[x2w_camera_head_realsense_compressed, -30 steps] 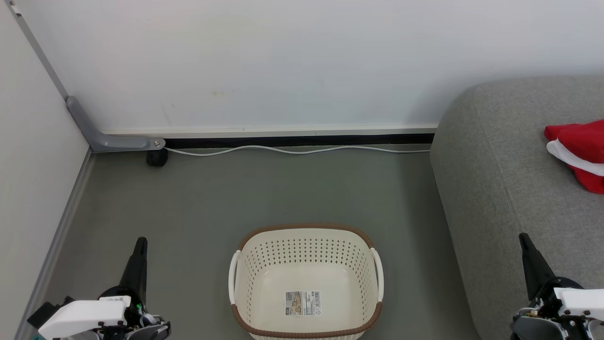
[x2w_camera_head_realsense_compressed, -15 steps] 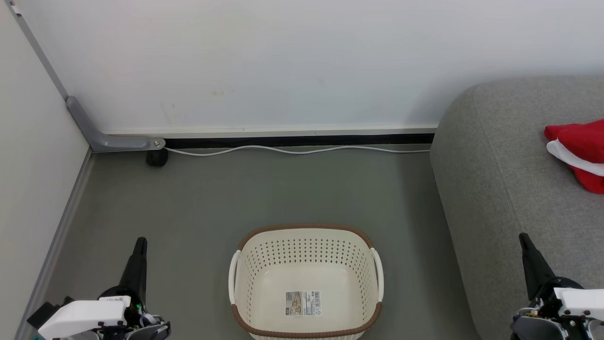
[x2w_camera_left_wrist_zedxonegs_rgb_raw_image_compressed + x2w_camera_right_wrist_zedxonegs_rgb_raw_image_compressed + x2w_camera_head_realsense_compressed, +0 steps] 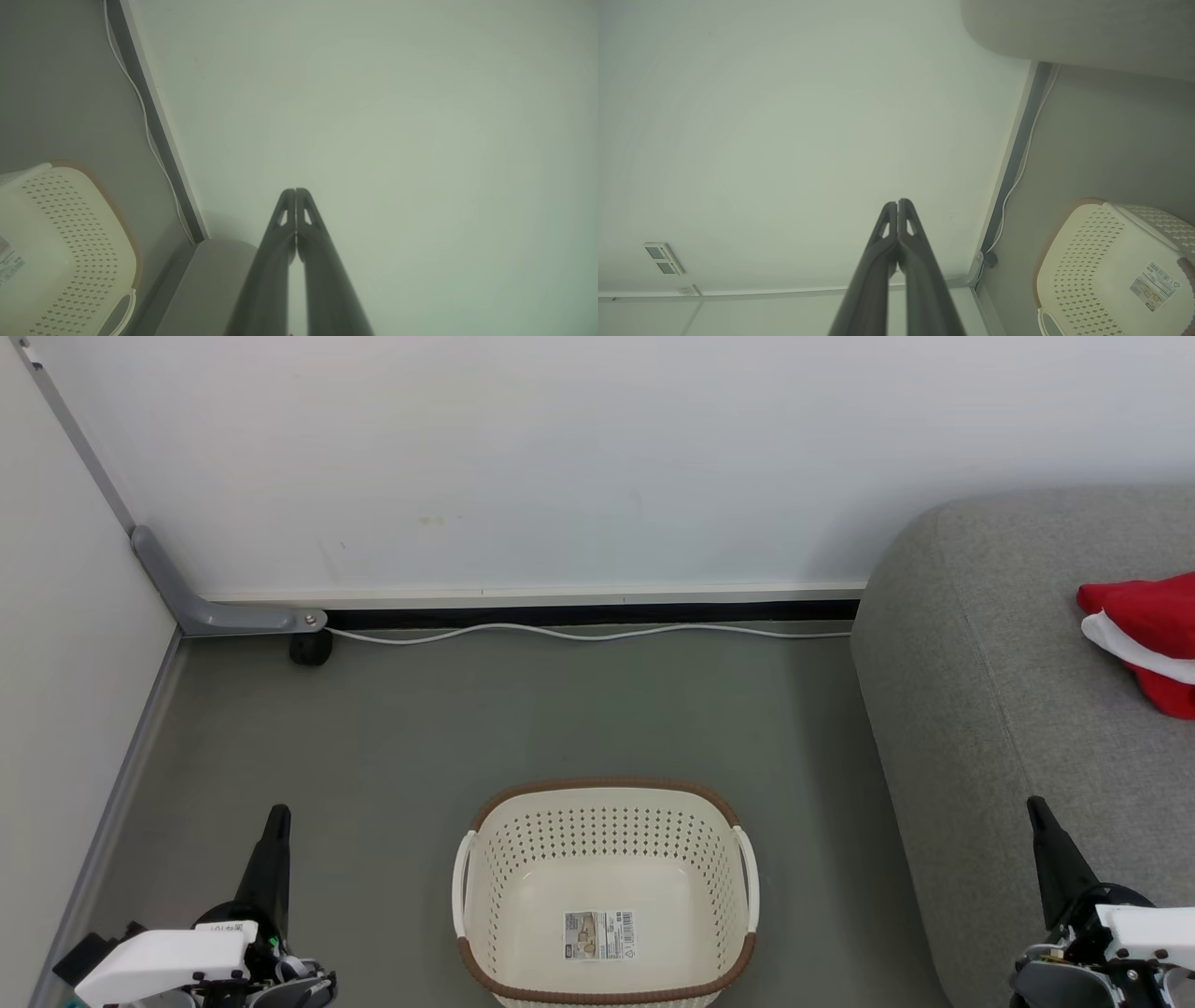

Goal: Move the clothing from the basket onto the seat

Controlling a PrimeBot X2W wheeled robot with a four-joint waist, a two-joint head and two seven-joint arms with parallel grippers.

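Observation:
The cream basket (image 3: 485, 859) with a brown rim stands on the floor at bottom centre, holding nothing but a product sticker (image 3: 597, 934). Red clothing (image 3: 1146, 616) with white trim lies on the grey seat (image 3: 1008, 709) at the right edge. My left gripper (image 3: 277, 815) is shut at the lower left, left of the basket, fingers pointing up. My right gripper (image 3: 1033, 803) is shut at the lower right, over the seat's front part. The left wrist view shows the left gripper (image 3: 295, 190) with fingers pressed together and the basket (image 3: 70, 224) beside it. In the right wrist view the right gripper (image 3: 897, 201) is shut, near the basket (image 3: 1083, 242).
A white wall runs across the back with a white cable (image 3: 579, 633) along its foot. A grey bracket (image 3: 201, 607) and a small black wheel (image 3: 310, 649) sit in the left corner. Grey floor (image 3: 560, 709) lies between basket and wall.

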